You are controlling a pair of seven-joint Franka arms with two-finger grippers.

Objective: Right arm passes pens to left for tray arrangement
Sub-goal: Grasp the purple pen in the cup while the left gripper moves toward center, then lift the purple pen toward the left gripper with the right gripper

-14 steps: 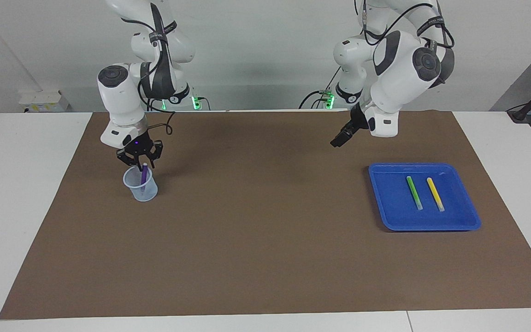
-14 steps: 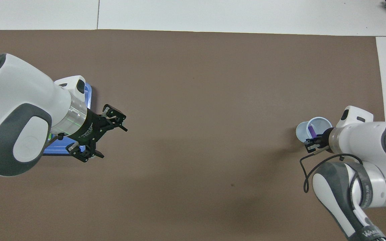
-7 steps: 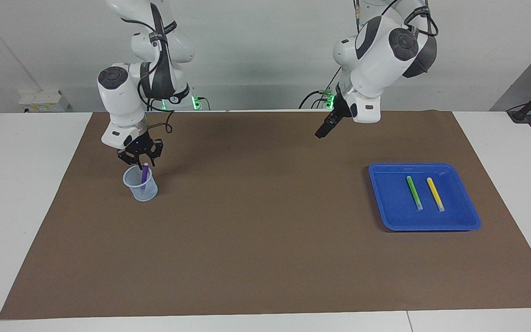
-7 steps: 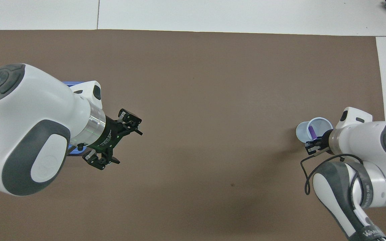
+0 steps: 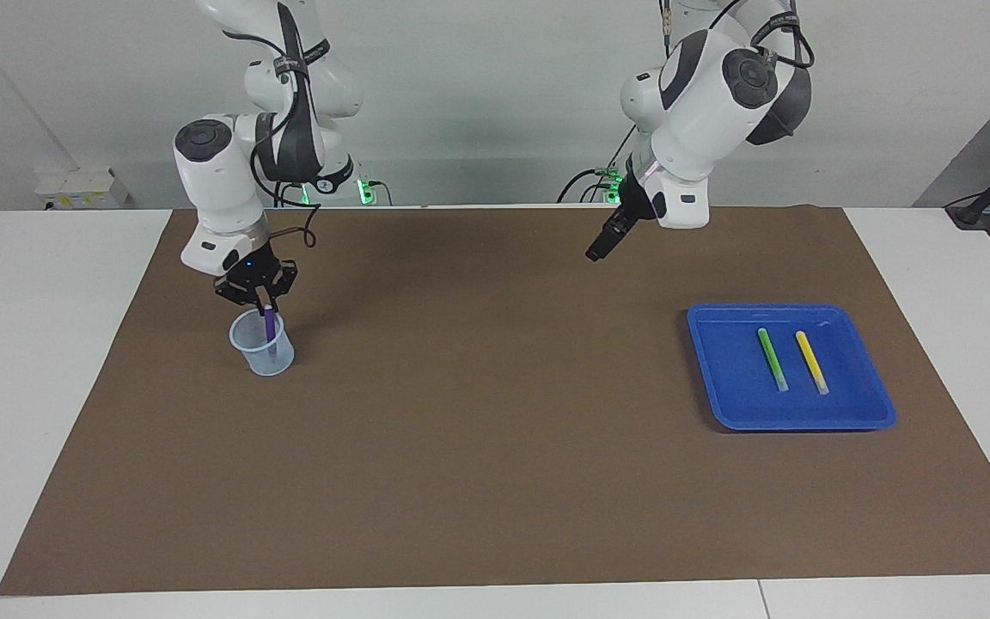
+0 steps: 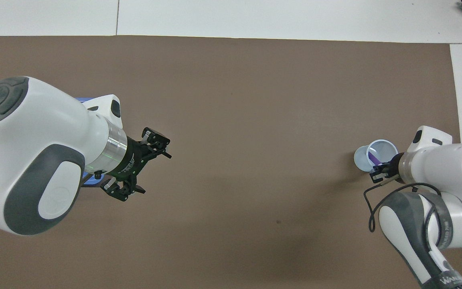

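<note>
Brown mat point(image 5: 495, 447): two pens in tray point(image 5: 723, 404), one in cup point(image 5: 276, 359).

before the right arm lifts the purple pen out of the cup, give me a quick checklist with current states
1. right gripper closed on the purple pen: ok, fingertips meet at its top end.
2. Pen upright in the cup: ok, leaning only slightly.
3. Cup standing upright on the mat: ok.
4. left gripper open to receive: ok, raised over the bare mat.
5. Room in the tray: ok, the green pen and the yellow pen lie side by side, apart.
6. Grip firm enough to lift: cannot tell.
</note>
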